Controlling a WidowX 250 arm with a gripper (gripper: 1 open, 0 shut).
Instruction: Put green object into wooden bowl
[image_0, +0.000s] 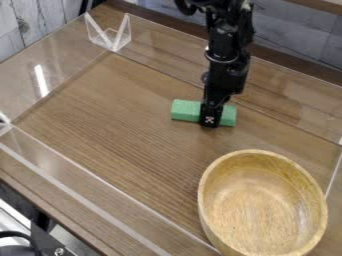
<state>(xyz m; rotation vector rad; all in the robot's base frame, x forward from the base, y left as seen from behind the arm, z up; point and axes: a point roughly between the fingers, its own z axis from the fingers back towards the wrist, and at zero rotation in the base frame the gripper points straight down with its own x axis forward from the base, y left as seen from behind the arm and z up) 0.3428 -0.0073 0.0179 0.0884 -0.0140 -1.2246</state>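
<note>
With the end effector (214, 118) clenched on the green object (203, 112), which lies on the tabletop (107, 120) just right of frame centre, a straight lift seems wise before carrying it to the empty wooden bowl (262, 206) at lower right.

Matte foam-like green object (187, 111), grainy light-wood wooden bowl (262, 203), streaky brown wood-grain table (107, 120), glossy clear plastic walls (40, 75).

Wood-grain table (107, 110), clear side walls (80, 215)
</note>
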